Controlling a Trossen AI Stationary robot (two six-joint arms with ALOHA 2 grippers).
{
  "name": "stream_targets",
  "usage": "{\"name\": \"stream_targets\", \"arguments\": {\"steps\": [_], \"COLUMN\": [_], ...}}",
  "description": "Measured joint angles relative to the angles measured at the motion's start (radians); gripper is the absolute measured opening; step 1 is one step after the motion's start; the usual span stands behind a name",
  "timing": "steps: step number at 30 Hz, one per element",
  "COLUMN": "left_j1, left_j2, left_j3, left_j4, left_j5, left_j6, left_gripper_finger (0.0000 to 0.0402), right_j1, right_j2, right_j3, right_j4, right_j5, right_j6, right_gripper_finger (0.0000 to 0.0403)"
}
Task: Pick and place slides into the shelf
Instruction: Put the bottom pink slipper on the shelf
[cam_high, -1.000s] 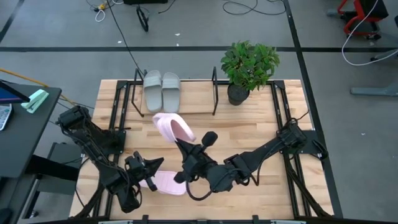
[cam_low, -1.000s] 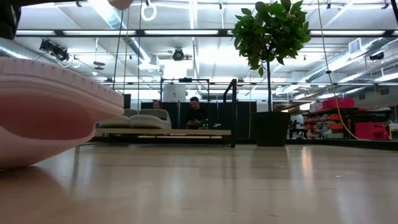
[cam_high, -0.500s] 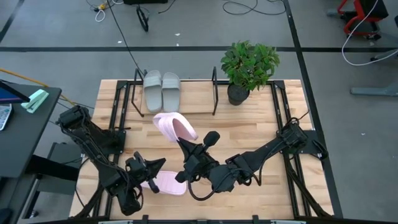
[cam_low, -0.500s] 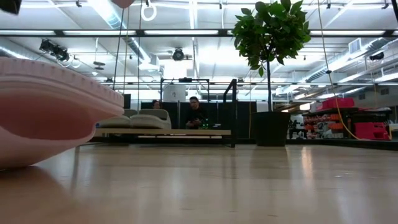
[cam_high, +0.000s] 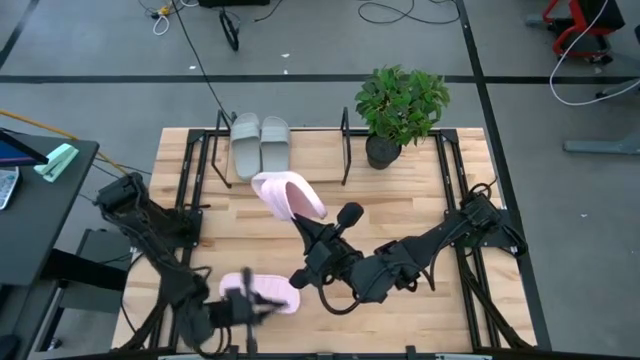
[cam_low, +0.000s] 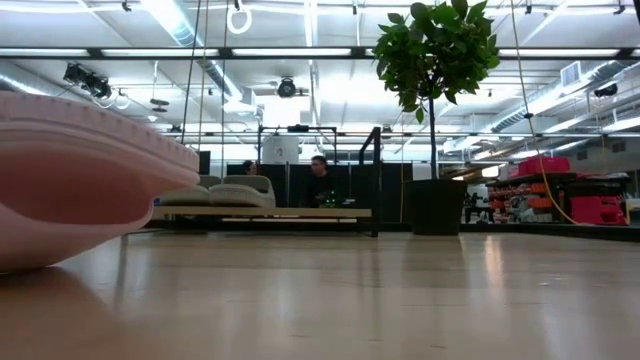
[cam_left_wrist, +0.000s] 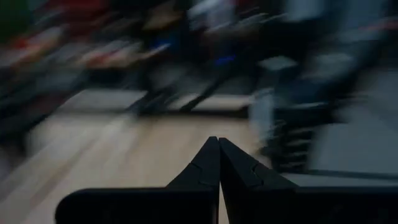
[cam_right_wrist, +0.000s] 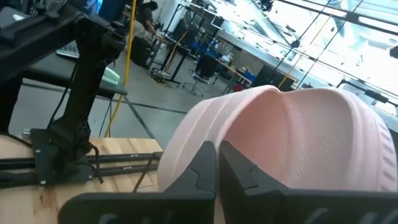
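Right gripper (cam_high: 300, 222) is up over the middle of the table (cam_high: 420, 200), fingers pinched shut on a pink slide (cam_high: 288, 194) — it hangs tilted in the air, just in front of the shelf (cam_high: 345, 150). In the right wrist view the same slide's ribbed strap (cam_right_wrist: 292, 143) fills the lower right of the picture, with the two dark fingers (cam_right_wrist: 205, 165) pressed together against it. Two grey-green slides (cam_high: 259, 146) sit side by side on the shelf board, at its left end. Second pink slide (cam_high: 262, 292) lies flat near the front-left edge of the table; in the low view its sole (cam_low: 80, 180) bulks large at the left. Left gripper (cam_high: 250, 310) is raised at that front-left edge, over the lying slide — its fingers (cam_left_wrist: 219, 168) are pressed together on nothing in the left wrist view. Potted plant (cam_high: 400, 105) stands at the back, just right of the shelf.
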Motion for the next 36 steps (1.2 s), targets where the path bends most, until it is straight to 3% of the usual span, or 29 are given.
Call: {"name": "stream_targets", "arguments": {"steps": [2, 3, 8, 11, 17, 21, 26, 31, 36], "left_j1": [0.043, 0.061, 0.149, 0.2, 0.366, 0.512, 0.68, 0.78, 0.806], "left_j2": [0.021, 0.024, 0.009, -0.011, -0.032, -0.031, -0.031, -0.031, -0.032], "left_j3": [0.004, 0.004, -0.056, -0.13, -0.287, -0.334, -0.353, -0.357, -0.348], "left_j4": [0.175, 0.19, 0.162, 0.275, 0.675, 0.772, 0.851, 1.026, 1.064], "left_j5": [0.183, 0.202, 0.162, 0.208, 0.649, 0.904, 1.203, 1.418, 1.452], "left_j6": [0.168, 0.186, 0.112, 0.085, 0.121, 0.085, -0.077, -0.207, -0.271], "left_gripper_finger": [0.0007, 0.0009, 0.0019, 0.0021, 0.0006, 0.0006, 0.0032, 0.0057, 0.0086], "right_j1": [0.008, 0.016, 0.087, 0.137, 0.215, 0.254, 0.295, 0.327, 0.337], "right_j2": [-0.003, -0.007, -0.03, -0.047, -0.078, -0.082, -0.082, -0.082, -0.082], "right_j3": [0.0, 0.0, 0.0, 0.0, 0.0, 0.0, 0.0, 0.0, 0.0], "right_j4": [0.002, 0.003, 0.003, -0.008, -0.03, -0.031, -0.044, -0.05, -0.059], "right_j5": [0.012, 0.025, 0.112, 0.16, 0.191, 0.22, 0.32, 0.321, 0.318], "right_j6": [-0.004, -0.009, -0.051, -0.071, -0.055, -0.052, -0.082, -0.078, -0.076], "right_gripper_finger": [0.0003, 0.0003, 0.0003, 0.0003, 0.0003, 0.0003, 0.0003, 0.0003, 0.0003]}}
